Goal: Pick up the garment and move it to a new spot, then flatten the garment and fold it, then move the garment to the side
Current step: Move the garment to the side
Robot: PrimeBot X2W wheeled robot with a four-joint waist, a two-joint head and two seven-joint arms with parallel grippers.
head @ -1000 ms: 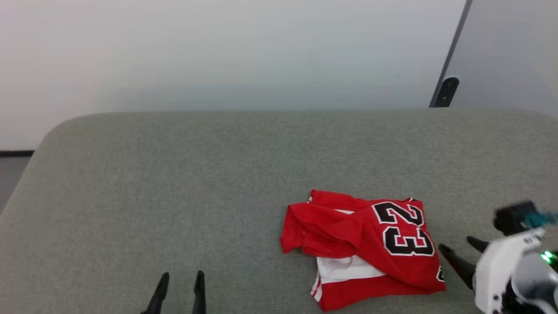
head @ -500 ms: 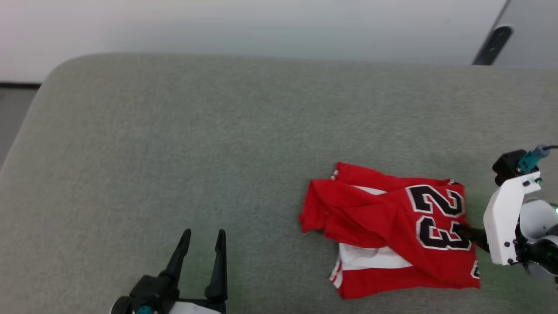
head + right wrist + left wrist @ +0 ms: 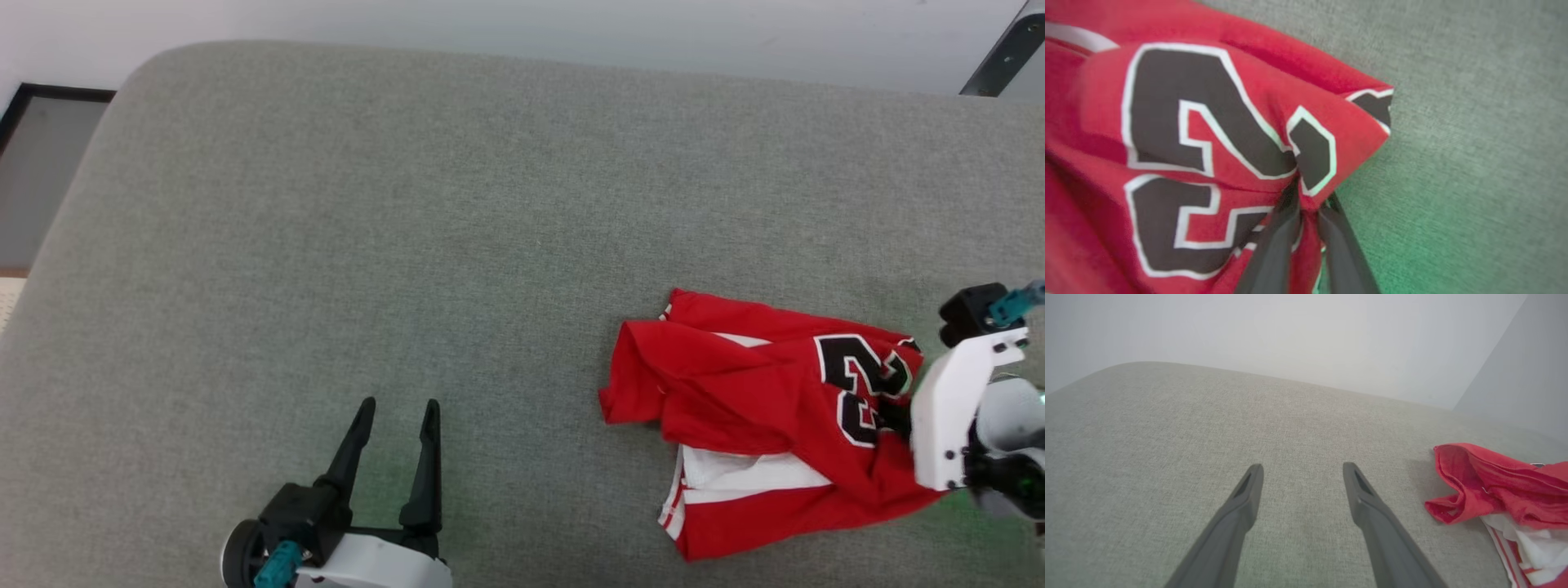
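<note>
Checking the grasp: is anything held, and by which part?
The right gripper pinches the garment at a fold in its printed number; the left gripper holds nothing.

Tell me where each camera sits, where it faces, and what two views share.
Head view: on the head, looking down at the grey cushion; left gripper open lower left, right gripper at the garment.
Left wrist view: left wrist, facing across the cushion toward the wall; own spread fingers.
Right wrist view: right wrist, close on the number 23; own fingers pinching a fold.
All three share the garment.
</note>
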